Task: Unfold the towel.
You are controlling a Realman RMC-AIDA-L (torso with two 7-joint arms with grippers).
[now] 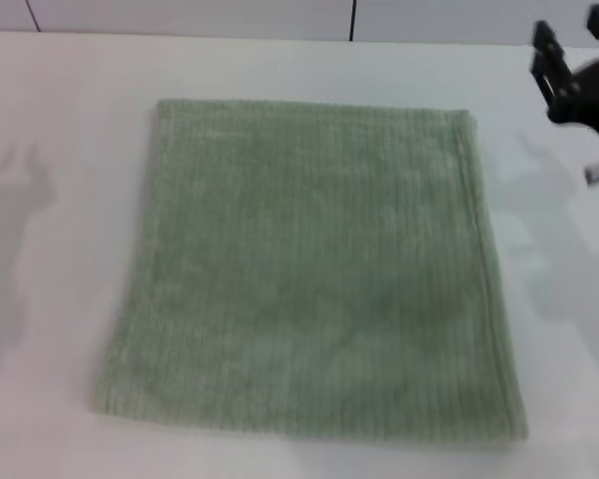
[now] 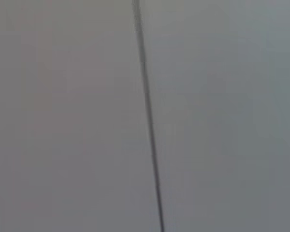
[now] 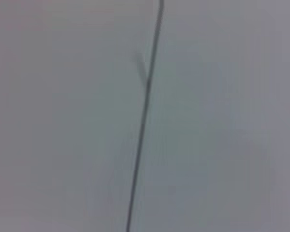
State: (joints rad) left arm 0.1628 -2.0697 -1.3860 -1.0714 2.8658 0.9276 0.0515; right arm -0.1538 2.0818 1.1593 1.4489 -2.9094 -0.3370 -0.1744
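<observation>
One right gripper [image 1: 569, 62], fingers spread, hovers beside the spread-out towel [image 1: 309, 269]; we should leave it flat and draw the arms away.

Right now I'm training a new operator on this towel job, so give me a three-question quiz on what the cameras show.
1. True or false: the towel lies flat on the table, with no tool touching it.
2. Which tool shows in the head view? A) the left B) the right C) both
3. Fill in: both wrist views show only a pale surface crossed by one dark ____.

Key:
1. True. The towel is spread flat and nothing grips it.
2. B. The right tool hangs past the towel's far right corner, clear of the cloth; the left one is out of sight.
3. Line, also seen in the right wrist view.
</observation>
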